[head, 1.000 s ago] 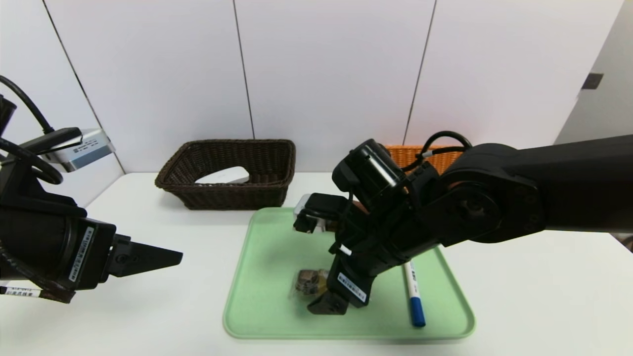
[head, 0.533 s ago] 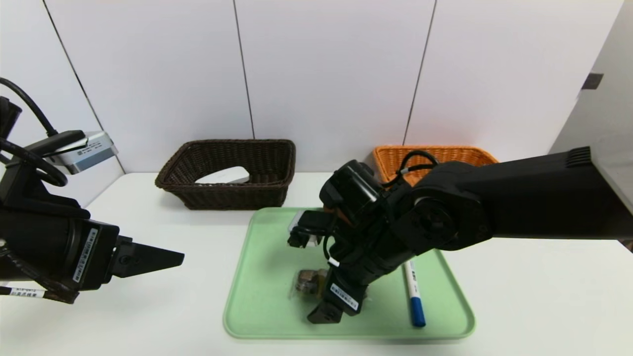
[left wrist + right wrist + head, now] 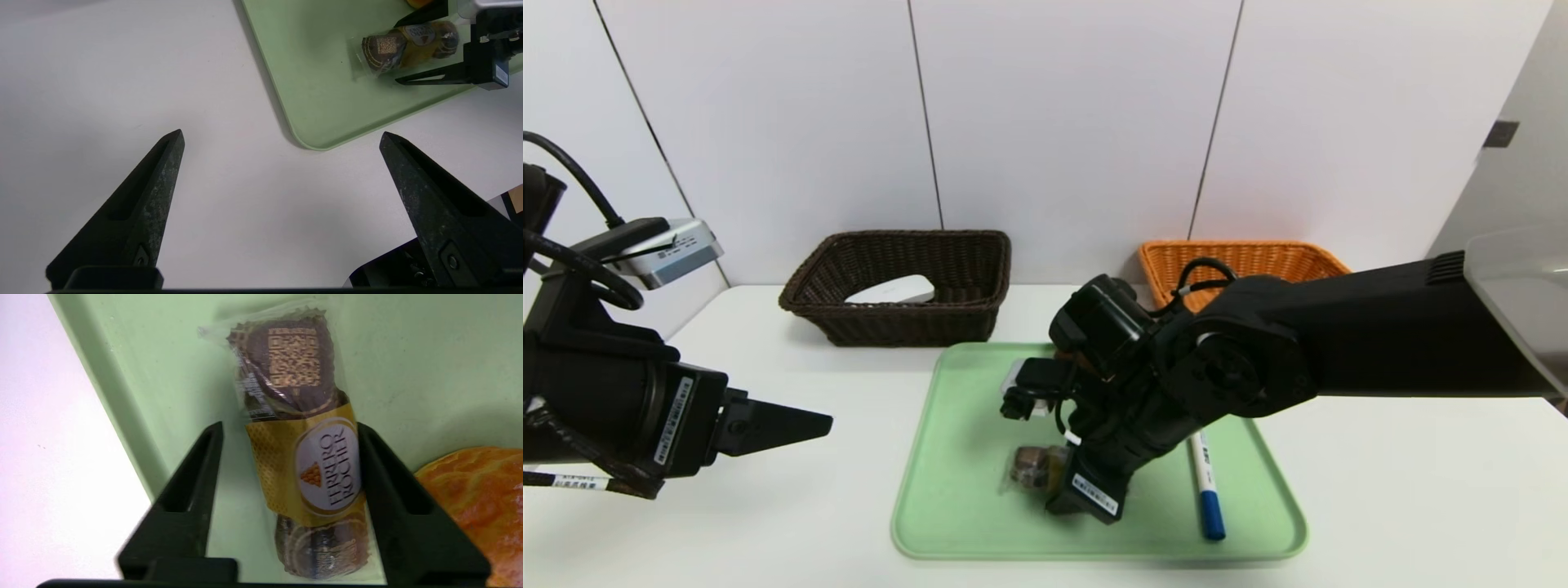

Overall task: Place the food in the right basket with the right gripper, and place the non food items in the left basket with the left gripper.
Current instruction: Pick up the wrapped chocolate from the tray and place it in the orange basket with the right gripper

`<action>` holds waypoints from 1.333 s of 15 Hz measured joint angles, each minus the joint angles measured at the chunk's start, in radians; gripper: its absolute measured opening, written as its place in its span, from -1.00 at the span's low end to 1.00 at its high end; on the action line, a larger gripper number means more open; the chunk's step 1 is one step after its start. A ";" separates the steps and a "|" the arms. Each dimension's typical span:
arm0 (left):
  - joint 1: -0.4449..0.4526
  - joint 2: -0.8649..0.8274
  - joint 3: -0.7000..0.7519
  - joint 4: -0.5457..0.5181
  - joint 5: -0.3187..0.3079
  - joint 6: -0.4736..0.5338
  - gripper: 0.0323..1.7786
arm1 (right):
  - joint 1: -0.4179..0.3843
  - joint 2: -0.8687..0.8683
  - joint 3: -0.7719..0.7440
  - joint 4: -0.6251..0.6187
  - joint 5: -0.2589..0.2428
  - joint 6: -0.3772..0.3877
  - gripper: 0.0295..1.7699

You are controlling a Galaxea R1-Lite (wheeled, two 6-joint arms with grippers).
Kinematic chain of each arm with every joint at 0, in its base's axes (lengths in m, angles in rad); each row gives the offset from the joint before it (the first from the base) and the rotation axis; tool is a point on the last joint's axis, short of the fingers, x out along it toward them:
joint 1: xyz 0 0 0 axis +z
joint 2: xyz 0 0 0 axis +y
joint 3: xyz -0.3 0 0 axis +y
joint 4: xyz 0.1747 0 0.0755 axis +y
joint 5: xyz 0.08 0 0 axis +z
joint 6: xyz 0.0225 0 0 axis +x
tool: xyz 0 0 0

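Observation:
The clear-wrapped chocolate pack [image 3: 1031, 467] [image 3: 302, 457] with its gold label lies on the green tray [image 3: 956, 506]. My right gripper [image 3: 1068, 492] [image 3: 290, 424] is down on the tray, open, its jaws astride the pack; one finger [image 3: 380, 473] touches the label and a gap remains at the other. The orange cream puff [image 3: 470, 490] sits just beside that finger. A white marker with a blue cap [image 3: 1205, 483] lies at the tray's right. The white case [image 3: 890, 290] rests in the dark brown basket [image 3: 907, 325]. My left gripper [image 3: 800, 425] [image 3: 282, 134] hovers open over bare table.
The orange basket [image 3: 1241, 257] stands at the back right, behind my right arm. The tray's near corner [image 3: 318, 143] lies just ahead of the left fingertips. White wall panels close the back of the table.
My right arm has dropped lower onto the tray and its jaws have narrowed around the chocolate pack. The left arm has barely shifted.

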 joint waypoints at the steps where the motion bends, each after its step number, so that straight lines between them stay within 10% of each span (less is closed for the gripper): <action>1: 0.000 0.000 0.002 0.000 0.000 0.000 0.90 | 0.001 0.001 0.003 0.000 0.000 -0.002 0.00; 3: 0.000 0.000 0.003 0.000 0.001 0.000 0.90 | 0.001 0.001 0.006 -0.001 -0.008 -0.005 -0.30; 4: 0.000 -0.001 0.003 0.000 0.001 0.000 0.90 | 0.001 0.001 0.006 -0.003 -0.012 -0.005 -0.87; 20: 0.001 -0.035 0.000 -0.001 0.001 -0.001 0.90 | -0.167 -0.321 -0.153 -0.013 -0.096 -0.070 -0.84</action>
